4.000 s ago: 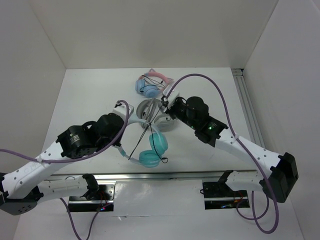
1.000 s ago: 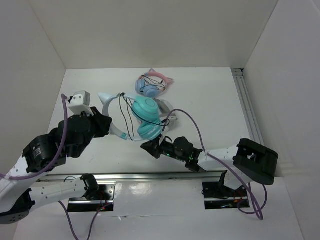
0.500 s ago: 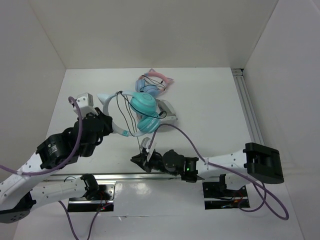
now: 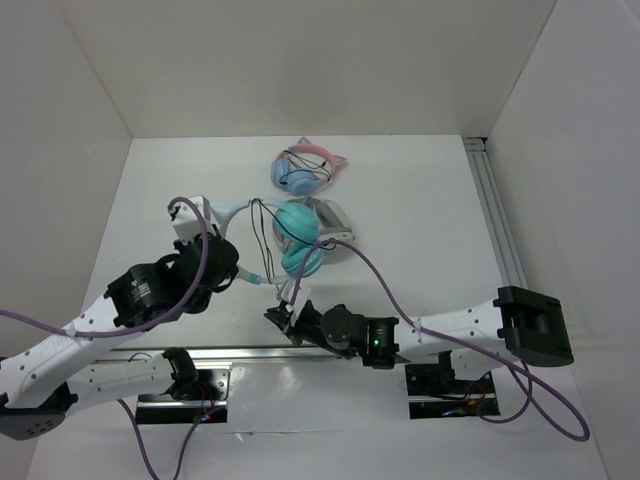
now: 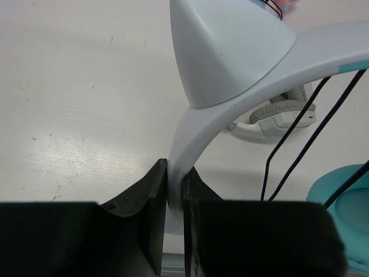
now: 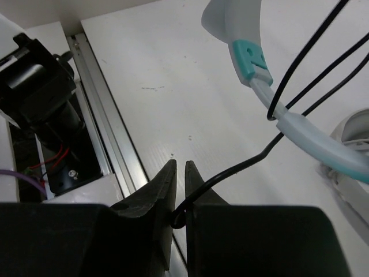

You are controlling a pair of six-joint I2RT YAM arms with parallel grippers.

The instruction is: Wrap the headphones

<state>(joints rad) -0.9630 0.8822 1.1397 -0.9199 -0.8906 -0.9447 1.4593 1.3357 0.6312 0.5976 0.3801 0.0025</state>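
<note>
I kept the left gripper (image 5: 174,187) shut tight on the band (image 5: 199,124) of the headphones (image 4: 297,225), lifted over the middle of the table (image 4: 420,200), so the right gripper (image 6: 180,179), pinching the cable (image 6: 228,170), could wind it round.

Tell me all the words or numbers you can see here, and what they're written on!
None can be read.
The headphones show no brand or letters in any view.
The left gripper, shut on the headband, and the right gripper, shut on the black cable, carry no readable label either.
</note>
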